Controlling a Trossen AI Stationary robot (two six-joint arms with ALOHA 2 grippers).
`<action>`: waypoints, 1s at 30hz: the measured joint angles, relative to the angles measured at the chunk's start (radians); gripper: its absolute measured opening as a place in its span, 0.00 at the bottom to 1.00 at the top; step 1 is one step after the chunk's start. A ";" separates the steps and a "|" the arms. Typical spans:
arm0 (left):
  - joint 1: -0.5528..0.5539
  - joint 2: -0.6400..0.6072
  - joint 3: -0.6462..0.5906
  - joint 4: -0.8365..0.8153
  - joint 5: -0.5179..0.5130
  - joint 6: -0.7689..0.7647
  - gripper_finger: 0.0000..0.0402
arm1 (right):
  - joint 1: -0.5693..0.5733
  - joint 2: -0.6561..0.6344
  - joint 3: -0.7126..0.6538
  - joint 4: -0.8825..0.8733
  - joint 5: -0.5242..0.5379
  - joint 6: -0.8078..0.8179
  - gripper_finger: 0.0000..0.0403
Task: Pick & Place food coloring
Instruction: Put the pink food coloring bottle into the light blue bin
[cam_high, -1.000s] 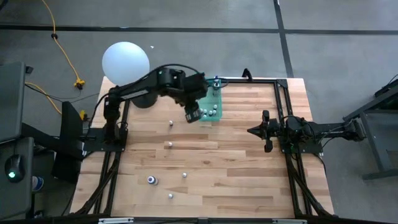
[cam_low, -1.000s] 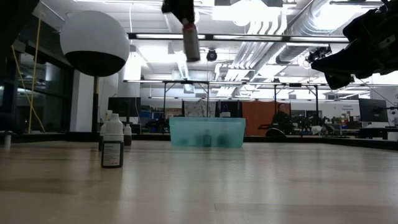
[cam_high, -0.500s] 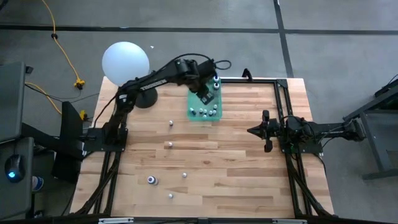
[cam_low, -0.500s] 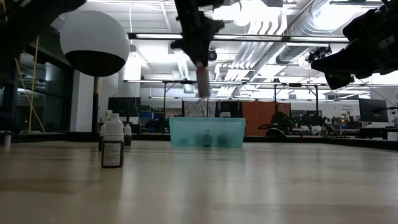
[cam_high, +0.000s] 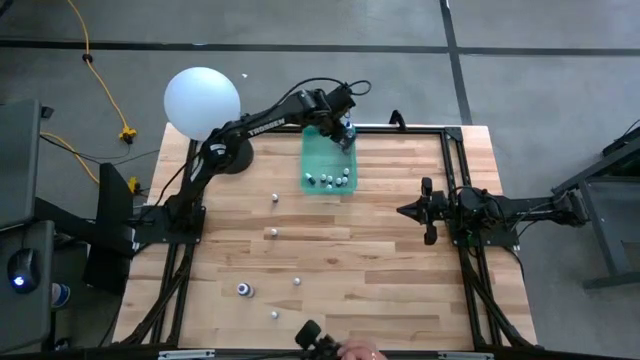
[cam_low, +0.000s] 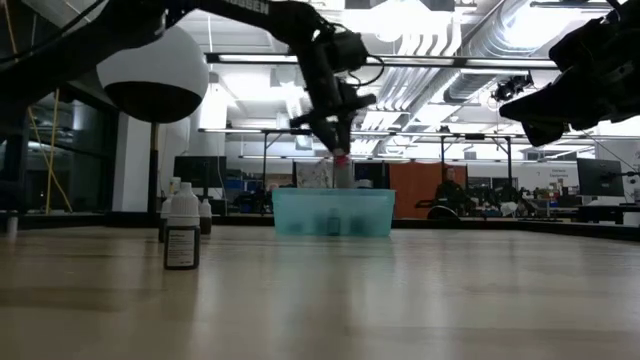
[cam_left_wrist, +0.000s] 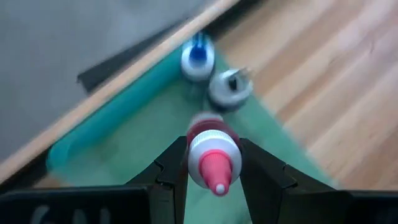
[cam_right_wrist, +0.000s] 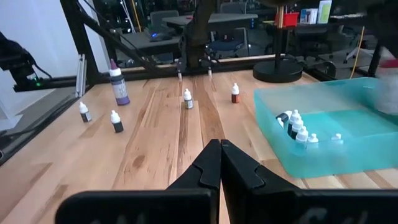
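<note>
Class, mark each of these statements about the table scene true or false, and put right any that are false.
1. The left gripper holds a red-capped bottle above the teal bin. True.
2. The teal bin is empty. False: several small bottles already stand in it.
3. The right gripper is shut and holds nothing. True.
4. All the bottles have been collected from the table. False: several small bottles still stand on the wood.
5. The white ball lies inside the bin. False: it stands by the table's far left corner, outside the bin.

Count: 5 small bottles (cam_high: 274, 198) loose on counter (cam_high: 400, 290); 1 green bin (cam_high: 318, 160); 1 white ball (cam_high: 202, 98); 2 arms.
</note>
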 joint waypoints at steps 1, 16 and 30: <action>0.010 0.006 0.000 0.010 0.002 -0.004 0.27 | 0.000 0.000 0.000 0.001 0.000 0.000 0.00; 0.041 0.058 0.002 -0.003 -0.002 0.008 0.27 | 0.000 0.006 0.000 0.001 0.002 0.000 0.00; 0.065 0.067 0.001 -0.063 -0.071 0.119 0.27 | 0.000 0.006 0.000 0.001 0.001 0.000 0.00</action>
